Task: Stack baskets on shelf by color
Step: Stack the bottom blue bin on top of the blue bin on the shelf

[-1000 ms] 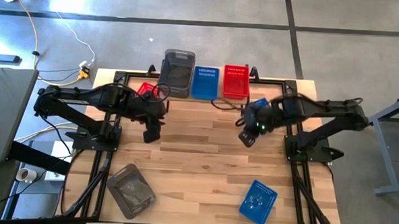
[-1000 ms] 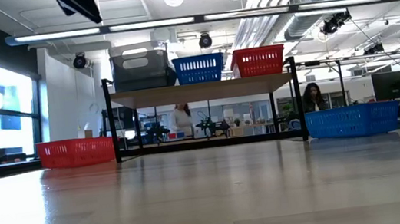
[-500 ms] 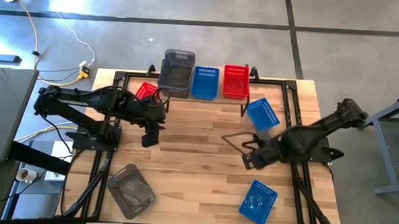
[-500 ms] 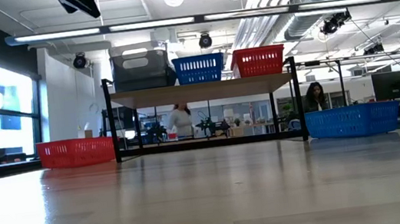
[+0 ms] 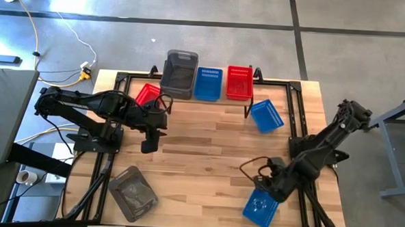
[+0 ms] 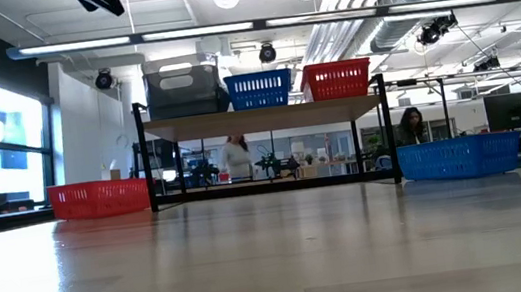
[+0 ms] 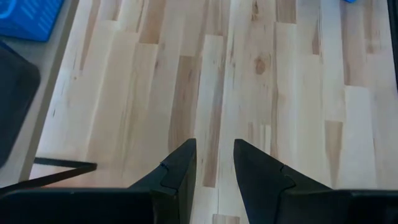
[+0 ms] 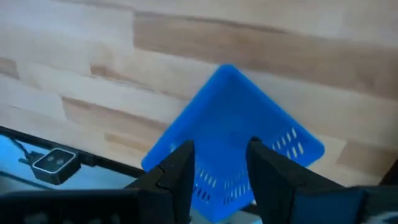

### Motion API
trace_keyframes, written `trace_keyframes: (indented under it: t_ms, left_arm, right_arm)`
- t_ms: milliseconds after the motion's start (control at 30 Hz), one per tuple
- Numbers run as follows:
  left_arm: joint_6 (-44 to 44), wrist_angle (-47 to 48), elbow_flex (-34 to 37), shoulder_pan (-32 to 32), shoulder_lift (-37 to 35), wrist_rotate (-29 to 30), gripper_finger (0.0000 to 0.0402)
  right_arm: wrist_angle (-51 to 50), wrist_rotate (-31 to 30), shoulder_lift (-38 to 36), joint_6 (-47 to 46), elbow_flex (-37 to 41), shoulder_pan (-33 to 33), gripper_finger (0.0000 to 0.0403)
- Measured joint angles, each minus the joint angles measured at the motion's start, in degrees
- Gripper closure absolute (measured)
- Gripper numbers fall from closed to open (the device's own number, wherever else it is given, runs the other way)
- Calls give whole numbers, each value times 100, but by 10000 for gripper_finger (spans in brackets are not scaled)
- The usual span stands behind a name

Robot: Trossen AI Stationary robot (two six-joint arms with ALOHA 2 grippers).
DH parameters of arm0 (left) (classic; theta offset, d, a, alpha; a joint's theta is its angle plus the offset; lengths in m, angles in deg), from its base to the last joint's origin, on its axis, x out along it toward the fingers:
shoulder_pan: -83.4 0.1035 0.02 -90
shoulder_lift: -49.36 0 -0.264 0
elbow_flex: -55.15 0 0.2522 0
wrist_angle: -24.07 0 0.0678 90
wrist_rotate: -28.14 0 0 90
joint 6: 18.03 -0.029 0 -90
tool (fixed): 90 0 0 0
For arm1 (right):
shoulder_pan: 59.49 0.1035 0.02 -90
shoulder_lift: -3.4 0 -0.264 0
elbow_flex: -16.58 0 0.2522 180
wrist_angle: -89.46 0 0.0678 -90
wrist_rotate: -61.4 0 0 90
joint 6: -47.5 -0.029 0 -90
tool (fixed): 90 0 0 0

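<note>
The shelf (image 5: 210, 99) stands at the table's far edge and carries stacked grey baskets (image 5: 180, 75), a blue basket (image 5: 208, 83) and a red basket (image 5: 239, 82). Another red basket (image 5: 147, 93) rests on the table left of it, and a blue one (image 5: 266, 115) to its right. A grey basket (image 5: 133, 191) lies near the near-left corner. My right gripper (image 5: 268, 187) is open above an upright blue basket (image 5: 261, 204) near the near edge, which shows in the lower middle of the right wrist view (image 8: 227, 106). My left gripper (image 5: 150, 144) is open over bare wood.
The middle of the tabletop (image 5: 208, 151) is bare wood. Black frame rails (image 5: 301, 179) run along both sides of the table. In the low view the shelf (image 6: 262, 119) stands on thin black legs, with people in the room behind it.
My right gripper has swung from beside the shelf's right end toward the table's near edge and now hangs over the upright blue basket. My left gripper has drifted a little toward the near edge. No basket has moved.
</note>
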Motion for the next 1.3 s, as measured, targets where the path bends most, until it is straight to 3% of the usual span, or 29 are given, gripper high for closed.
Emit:
trace_keyframes:
  t_ms: [333, 633, 1300]
  left_arm:
    - [105, -121, 0, -5, 0, 11, 303]
    - [155, -269, 0, -5, 0, 15, 303]
    - [469, -267, 0, 2, 0, 101, 303]
  right_arm:
    - [743, 168, 352, -384, 141, 585, 274]
    - [1297, 769, 760, -404, 141, 969, 274]
    - [723, 956, 971, -481, 134, 1078, 274]
